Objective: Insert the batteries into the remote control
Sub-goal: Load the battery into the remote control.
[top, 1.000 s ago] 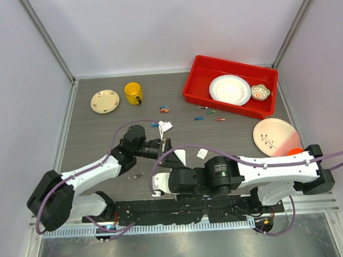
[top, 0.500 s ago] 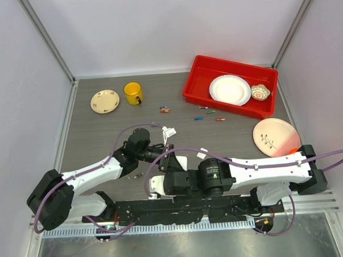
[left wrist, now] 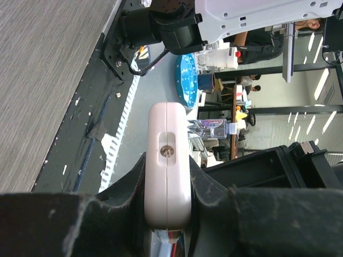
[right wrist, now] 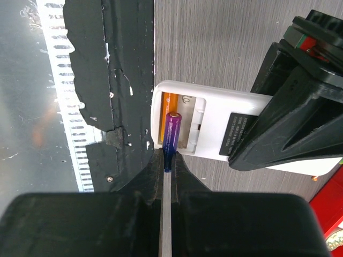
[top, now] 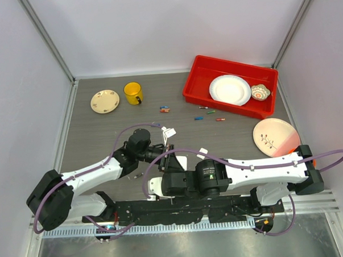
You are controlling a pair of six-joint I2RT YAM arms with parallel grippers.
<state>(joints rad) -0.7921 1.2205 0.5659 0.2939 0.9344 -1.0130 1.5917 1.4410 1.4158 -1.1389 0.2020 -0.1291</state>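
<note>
Since a second ago, right arm (top: 258,169) is being shifted left and remote control (right wrist: 214,128) is being drawn nearer the bases. Remote control is being clamped by left gripper (left wrist: 168,184) over the near edge of the table (top: 103,137). A purple battery (right wrist: 172,134) is being pinched by right gripper (right wrist: 168,160) at the open bay, beside a seated orange battery (right wrist: 165,112).

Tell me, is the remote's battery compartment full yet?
Not yet. On the remote control the compartment is open: one orange battery lies inside, and the right gripper holds a purple battery at the next slot.
</note>
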